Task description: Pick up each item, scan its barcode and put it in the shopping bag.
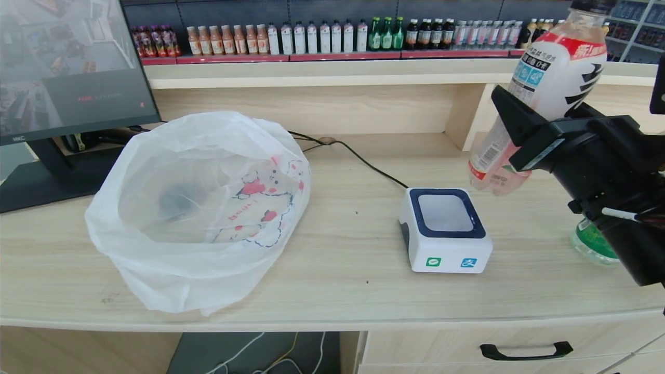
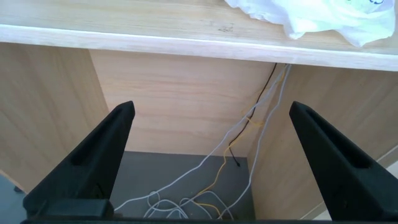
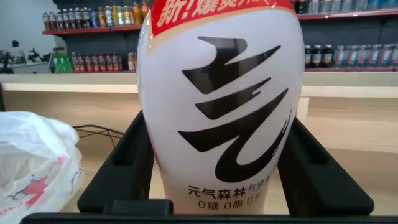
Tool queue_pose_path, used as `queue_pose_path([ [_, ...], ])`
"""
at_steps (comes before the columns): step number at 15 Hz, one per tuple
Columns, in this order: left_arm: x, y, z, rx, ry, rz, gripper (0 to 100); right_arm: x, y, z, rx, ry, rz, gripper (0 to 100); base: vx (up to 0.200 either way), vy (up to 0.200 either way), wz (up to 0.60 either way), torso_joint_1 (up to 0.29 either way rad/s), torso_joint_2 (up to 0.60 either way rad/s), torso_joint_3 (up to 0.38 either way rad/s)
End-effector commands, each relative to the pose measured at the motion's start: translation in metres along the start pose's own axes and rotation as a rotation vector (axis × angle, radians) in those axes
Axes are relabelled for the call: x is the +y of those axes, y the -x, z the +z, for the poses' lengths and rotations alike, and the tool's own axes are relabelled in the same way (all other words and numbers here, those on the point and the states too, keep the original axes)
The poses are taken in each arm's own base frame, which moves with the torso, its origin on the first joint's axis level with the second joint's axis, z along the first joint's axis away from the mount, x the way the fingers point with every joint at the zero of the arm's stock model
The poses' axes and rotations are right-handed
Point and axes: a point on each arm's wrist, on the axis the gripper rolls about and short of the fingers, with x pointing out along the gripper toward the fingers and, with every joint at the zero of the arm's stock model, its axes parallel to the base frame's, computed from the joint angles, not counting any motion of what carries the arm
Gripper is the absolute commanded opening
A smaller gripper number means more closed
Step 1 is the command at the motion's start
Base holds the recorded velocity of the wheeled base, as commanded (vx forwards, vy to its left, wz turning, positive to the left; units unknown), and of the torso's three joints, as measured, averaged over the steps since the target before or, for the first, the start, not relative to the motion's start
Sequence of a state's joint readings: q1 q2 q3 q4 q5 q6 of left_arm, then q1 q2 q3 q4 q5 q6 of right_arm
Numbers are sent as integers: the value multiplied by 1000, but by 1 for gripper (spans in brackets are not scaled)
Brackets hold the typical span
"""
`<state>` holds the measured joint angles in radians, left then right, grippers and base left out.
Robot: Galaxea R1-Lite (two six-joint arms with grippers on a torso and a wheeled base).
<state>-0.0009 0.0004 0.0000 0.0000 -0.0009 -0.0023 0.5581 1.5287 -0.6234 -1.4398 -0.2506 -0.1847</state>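
Clamps a pale pink drink bottle (image 1: 540,98) in the right gripper (image 1: 535,127), black fingers (image 3: 127,165) pressed tight on both sides of its middle. Hangs in the air over the wooden counter (image 1: 337,280), just right of and beyond the white barcode scanner (image 1: 444,228), not touching it. Leans a lot: cap end up and off to the right, base down and left toward the scanner, so long axis on a slant, nowhere near upright. Wears a white wrap label with a red band of white characters near the shoulder, a big black brush-stroke mark under that, a couple of small blue squares, and a barcode panel (image 1: 489,150) low down on the side turned toward the head camera. Can't make out the tiny print. As for the scanner: dark blue frame round an upward-facing window, one green and one blue icon on the front, black cable (image 1: 363,161) off the back. Well to the left, a translucent white shopping bag (image 1: 197,208) on the counter, mouth open, red and pink cartoon print, something dark inside, too blurry to name. Down below the counter edge, the left gripper (image 2: 211,155), fingers spread wide, nothing between them, loose wires behind. Also a green-labelled bottle (image 1: 592,241) standing behind the right arm, mostly hidden, a monitor (image 1: 67,67) far left, and rows of drinks on the back shelf (image 1: 332,54).
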Motion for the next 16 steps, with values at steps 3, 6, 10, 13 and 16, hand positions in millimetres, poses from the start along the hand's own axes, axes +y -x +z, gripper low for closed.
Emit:
queue_pose_path([
  [3,0,0,0,0,-1,0,100,6,-6,-8,-7,87,108,0,0,0,0,0,0,0],
  [6,0,0,0,0,-1,0,100,10,-14,-11,-34,174,165,0,0,0,0,0,0,0],
  [10,0,0,0,0,1,-1,100,11,-12,-12,-71,339,252,0,0,0,0,0,0,0],
  [13,0,0,0,0,1,0,100,13,-8,-15,-96,442,322,0,0,0,0,0,0,0],
  [16,0,0,0,0,1,0,100,12,-3,-19,-100,485,368,0,0,0,0,0,0,0],
])
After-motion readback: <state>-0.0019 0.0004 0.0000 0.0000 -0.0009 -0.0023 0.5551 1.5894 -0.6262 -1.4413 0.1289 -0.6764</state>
